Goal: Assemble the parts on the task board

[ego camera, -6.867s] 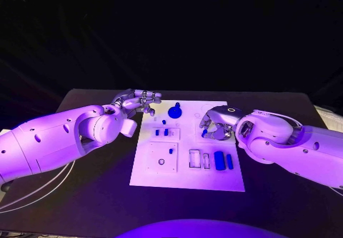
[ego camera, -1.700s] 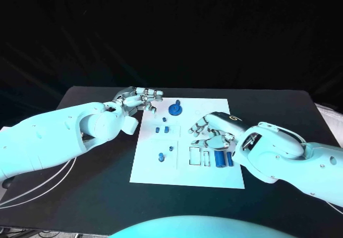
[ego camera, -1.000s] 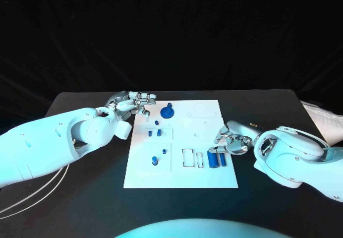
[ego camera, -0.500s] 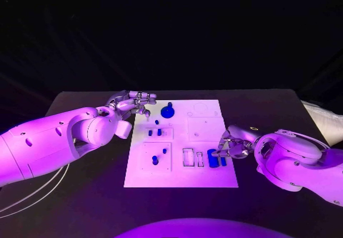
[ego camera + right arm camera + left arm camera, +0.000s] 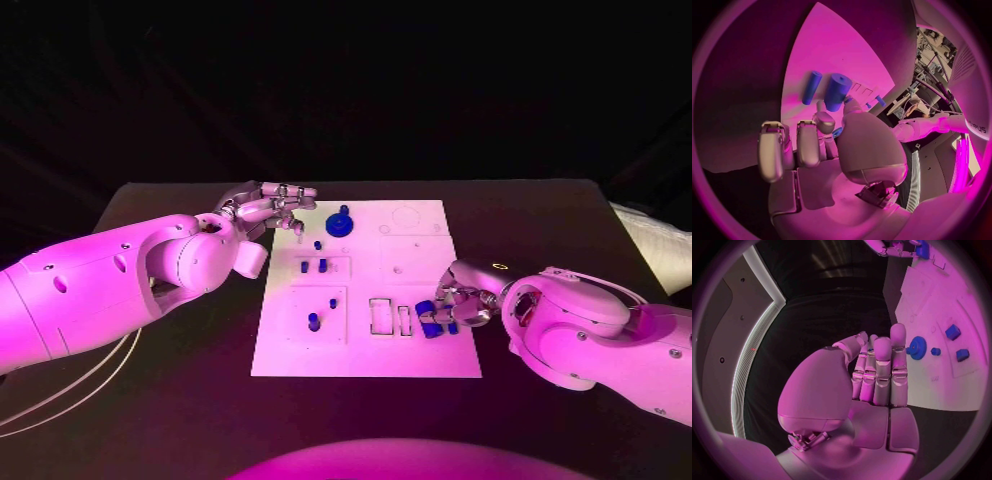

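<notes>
I have the right hand down at the near right edge of the task board, fingers curled in around the blue cylinders lying there. In the right wrist view the two cylinders lie side by side just ahead of the fingertips, with a blue piece on the board showing between finger and thumb. It isn't held.

My left hand hovers at the far left corner of the board, fingers together and nearly straight, holding nothing. The blue gear sits just beside it, and two small blue blocks stand further down the board. The board lies flat in the middle of the black counter.

Handling guess: the parts look like hard, light plastic, smooth and round, so the cylinders will likely roll or slip. I'd take one across its middle, thumb opposite finger, and lift straight up. The slots beside them look tight, so alignment matters.
</notes>
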